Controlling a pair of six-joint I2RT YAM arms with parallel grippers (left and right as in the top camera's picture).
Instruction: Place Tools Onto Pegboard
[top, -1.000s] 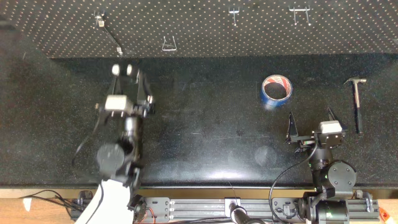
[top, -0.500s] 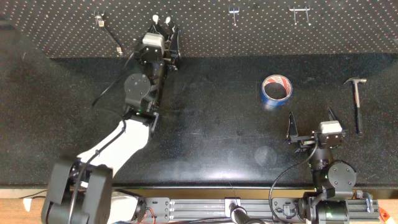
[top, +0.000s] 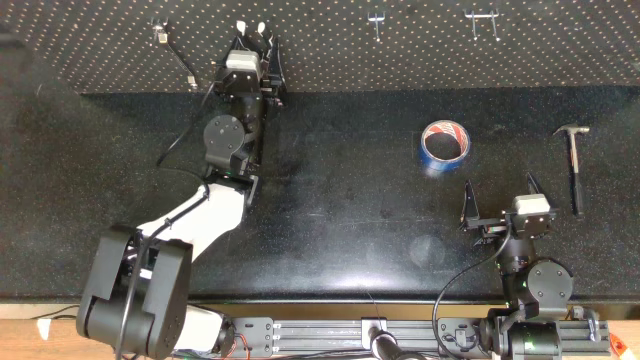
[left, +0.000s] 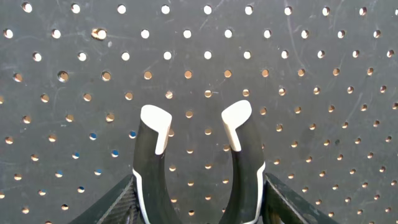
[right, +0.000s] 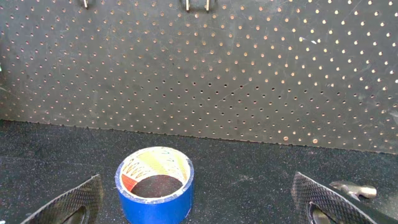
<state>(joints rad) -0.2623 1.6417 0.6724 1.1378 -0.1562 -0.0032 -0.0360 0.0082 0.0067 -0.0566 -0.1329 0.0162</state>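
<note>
My left gripper (top: 251, 28) is up against the pegboard (top: 420, 45) at its upper left, open, with nothing between its white-tipped fingers (left: 155, 127); the left wrist view faces the perforated board (left: 298, 74) at close range. A blue tape roll (top: 444, 145) stands on the black table right of centre, also seen ahead of the right wrist camera as the tape roll (right: 155, 185). A hammer (top: 573, 165) lies at the far right, its head (right: 353, 188) beside the right finger. My right gripper (top: 498, 186) is low near its base, open and empty, short of the tape.
Metal hooks hang on the pegboard: a hook (top: 376, 20) above centre, a double hook (top: 482, 20) at the right, and a hook with a dark wire (top: 185, 65) at the left. The black table (top: 340, 200) fills the middle.
The left arm swung up from the table's left side to the pegboard, then crept slightly higher. It now covers the wire hook seen there earlier. The right arm, tape and hammer have not moved.
</note>
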